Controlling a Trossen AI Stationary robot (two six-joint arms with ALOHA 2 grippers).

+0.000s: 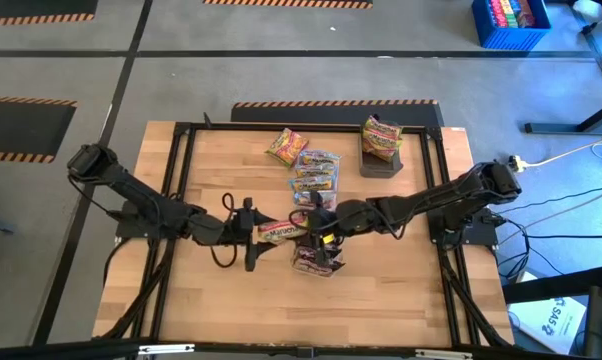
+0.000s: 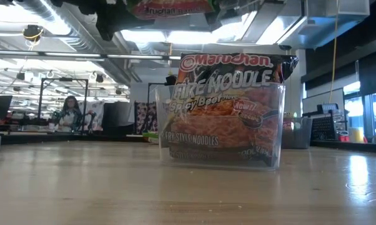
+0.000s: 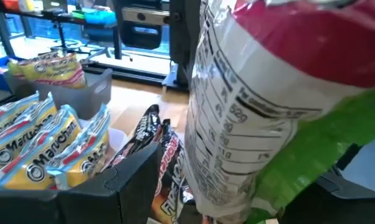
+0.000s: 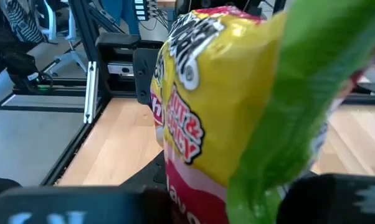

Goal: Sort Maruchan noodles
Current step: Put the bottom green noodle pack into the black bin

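Note:
A yellow-green-red Maruchan packet (image 1: 279, 232) hangs in the air between my two grippers, above a clear tub (image 1: 316, 262) of maroon packets. My right gripper (image 1: 311, 228), coming from the table's right, is shut on it. My left gripper (image 1: 249, 235), coming from the left, is open. The packet's printed back (image 3: 250, 124) stands close between its fingers; I cannot tell whether they touch it. Pale blue-orange packets (image 1: 316, 170) lie farther back. Yellow packets lie at the far middle (image 1: 286, 147) and on the dark tray (image 1: 381, 140). My right gripper pinches the packet's right-hand end (image 4: 200, 199) between its two fingers, coming nearly level from the table's right. The packet is lifted clear and stands on edge, its yellow front (image 4: 218, 112) toward the right wrist camera. The gripper hides the exact place of contact.
The tub (image 2: 222, 112) with the maroon Fire Noodle packet stands on the table's near middle, under both grippers. The table's black frame rails (image 1: 181, 170) run along its left and right sides. Bare wood lies at the near left and near right.

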